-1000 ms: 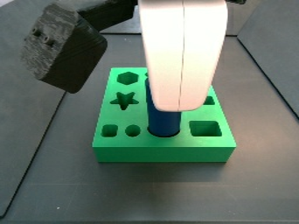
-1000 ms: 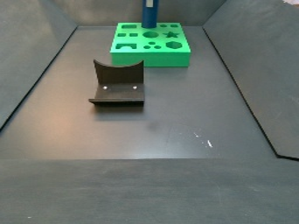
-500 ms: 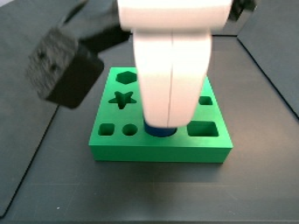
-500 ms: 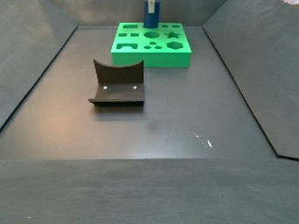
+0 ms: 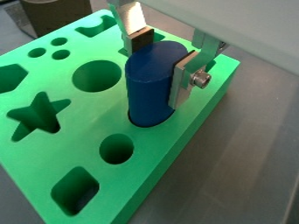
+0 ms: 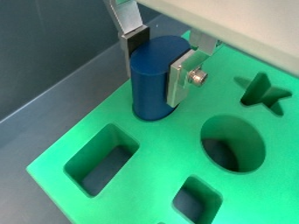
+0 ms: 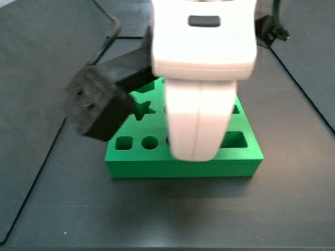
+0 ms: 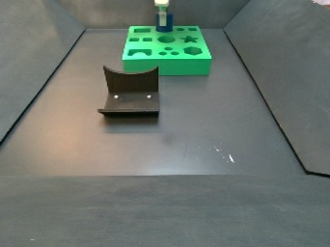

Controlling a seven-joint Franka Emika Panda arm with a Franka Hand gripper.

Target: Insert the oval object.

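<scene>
The glossy blue oval peg [image 5: 156, 87] stands upright with its lower end inside a hole near the edge of the green board [image 5: 47, 149]. It shows in both wrist views [image 6: 152, 83]. My gripper [image 5: 163, 57] is shut on the peg, one silver finger [image 5: 187, 77] and the opposite finger [image 5: 138, 37] pressing its sides near the top. In a side view the peg [image 8: 162, 22] rises only a little above the board [image 8: 165, 53]. In a side view my white hand [image 7: 203, 88] hides the peg over the board [image 7: 124, 169].
The board has other cut-outs: a star [image 5: 35, 118], round holes [image 5: 96, 77] and rectangular holes [image 6: 100, 157]. The dark fixture [image 8: 129, 94] stands on the floor in front of the board. A dark camera block [image 7: 98, 98] hangs beside my hand.
My gripper has moved down with the peg. The peg has sunk deeper into its hole and stands out less above the board.
</scene>
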